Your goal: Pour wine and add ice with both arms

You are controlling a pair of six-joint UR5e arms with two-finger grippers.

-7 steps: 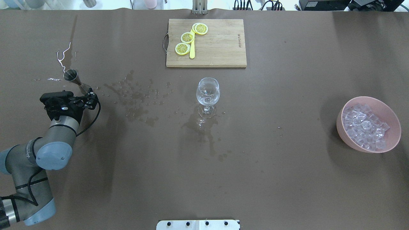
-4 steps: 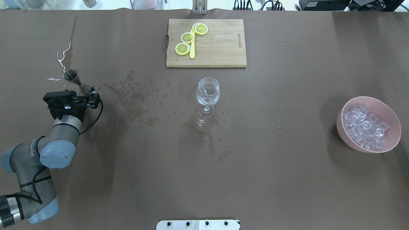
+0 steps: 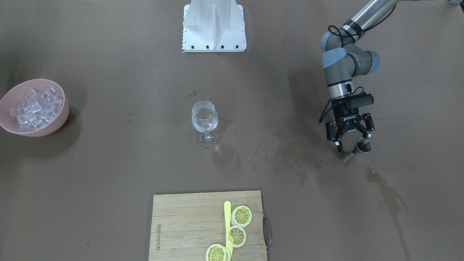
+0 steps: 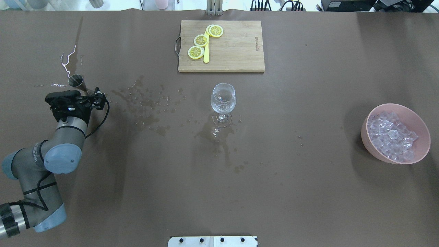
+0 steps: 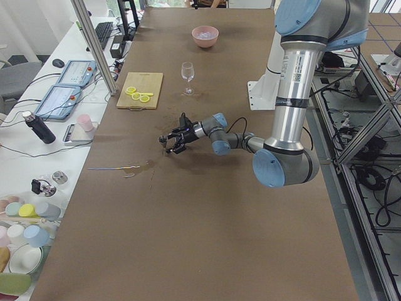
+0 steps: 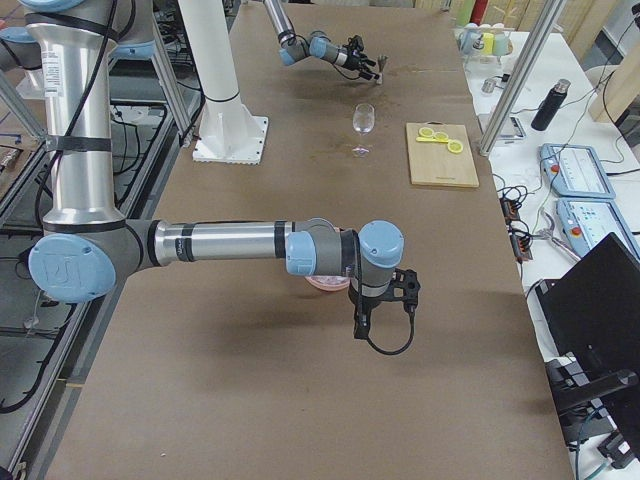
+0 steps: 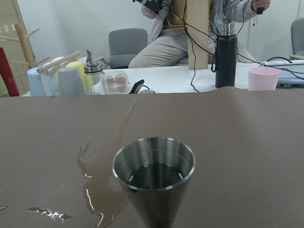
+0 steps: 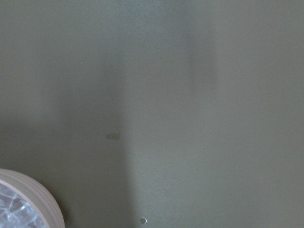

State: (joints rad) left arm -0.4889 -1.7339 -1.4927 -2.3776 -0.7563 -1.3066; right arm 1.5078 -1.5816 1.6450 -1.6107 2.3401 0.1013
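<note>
A steel jigger (image 4: 76, 81) stands at the table's left and holds clear wine (image 7: 154, 175). It also shows in the front view (image 3: 362, 146). My left gripper (image 3: 353, 142) is open right at the jigger, its fingers spread. The gripper also shows in the overhead view (image 4: 96, 98). A wine glass (image 4: 223, 98) stands mid-table. Ice cubes (image 4: 391, 134) fill a pink bowl (image 4: 421, 146) at the right. My right gripper (image 6: 385, 300) shows only in the right side view, just by the bowl; it is open.
A wooden cutting board (image 4: 236, 48) with lemon slices (image 4: 200, 40) and a yellow knife lies beyond the glass. Wet stains (image 4: 147, 106) spread between jigger and glass, and a puddle (image 7: 97, 166) lies past the jigger. The white pedestal (image 3: 214, 25) stands at the robot's edge.
My left gripper has moved forward toward the jigger, staying open. The jigger, glass and bowl have not moved.
</note>
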